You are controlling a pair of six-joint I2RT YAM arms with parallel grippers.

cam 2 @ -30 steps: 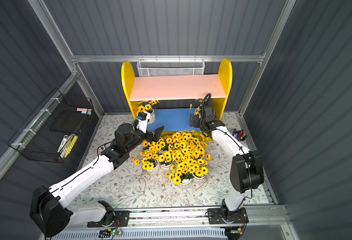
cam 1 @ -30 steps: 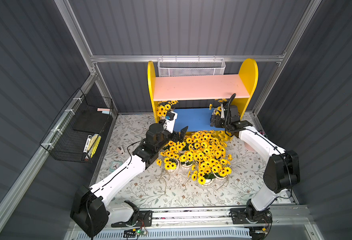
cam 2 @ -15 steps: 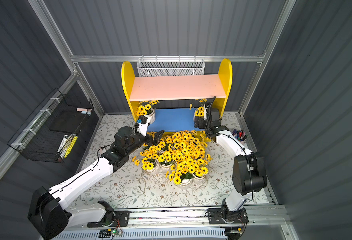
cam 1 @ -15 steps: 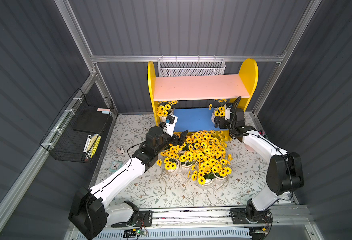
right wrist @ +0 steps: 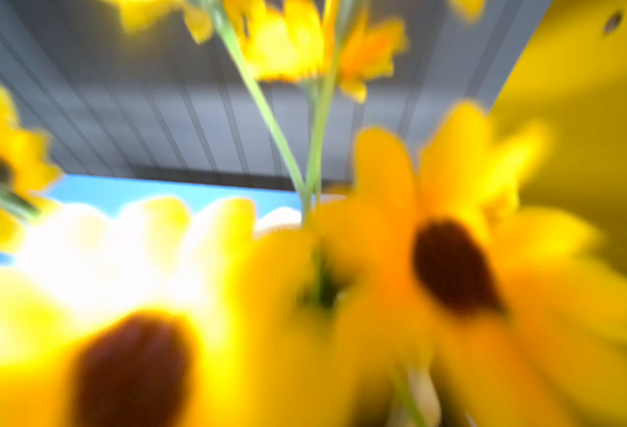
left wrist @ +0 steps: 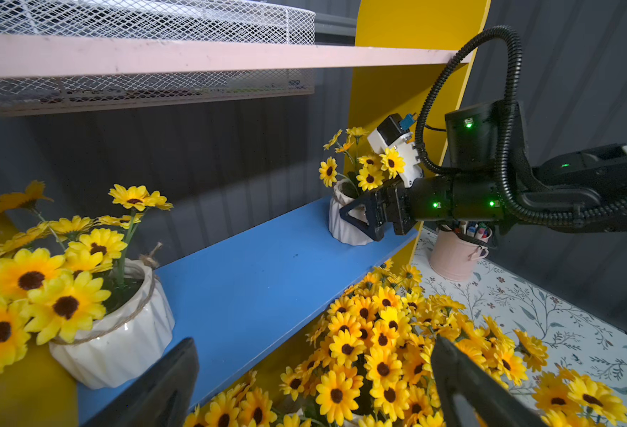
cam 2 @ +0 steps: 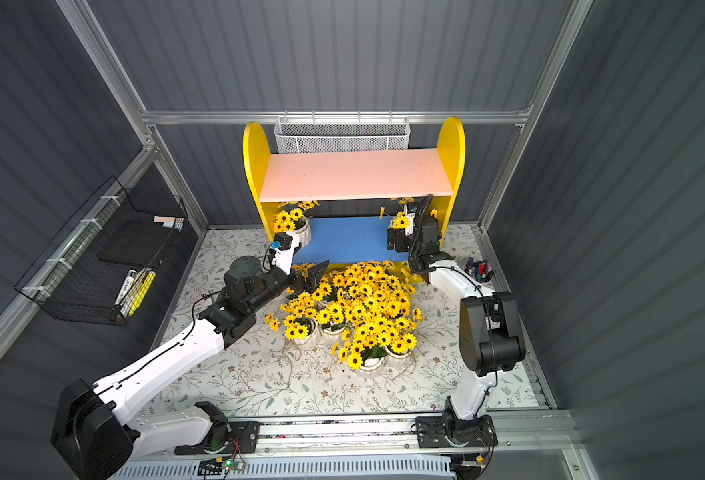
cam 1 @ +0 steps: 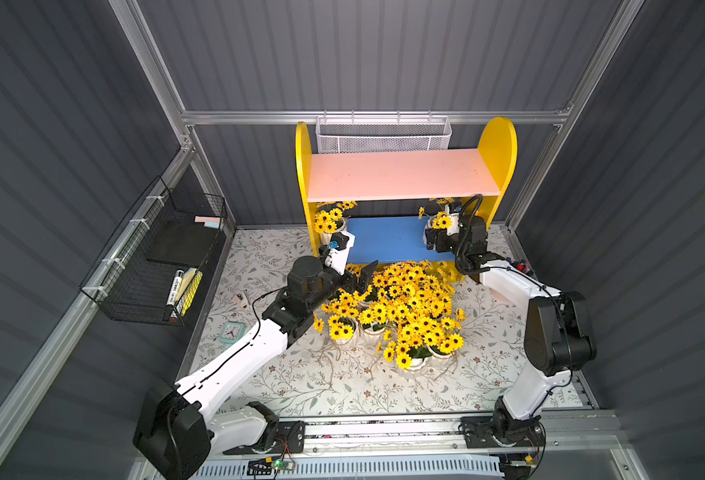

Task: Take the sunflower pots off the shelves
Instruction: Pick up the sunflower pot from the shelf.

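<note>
While the spread fingers point(left wrist: 360, 218) of the right gripper point(left wrist: 343, 207) straddle, not yet squeezing, one sunflower pot point(left wrist: 347, 231) on the blue lower board point(left wrist: 252, 281), the left gripper point(left wrist: 313, 344) gapes empty near the other shelved pot point(left wrist: 119, 340). The pink upper board point(cam 1: 400, 174) is bare, and the remaining pots point(cam 1: 396, 307) crowd the floral tabletop point(cam 1: 300, 382).

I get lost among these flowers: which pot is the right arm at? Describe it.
Find the yellow-sided shelves at the back, then their blue lower board. Two flower pots stand there: it is the pot at the end by the pink pen cup, with the open right gripper at it.
</note>
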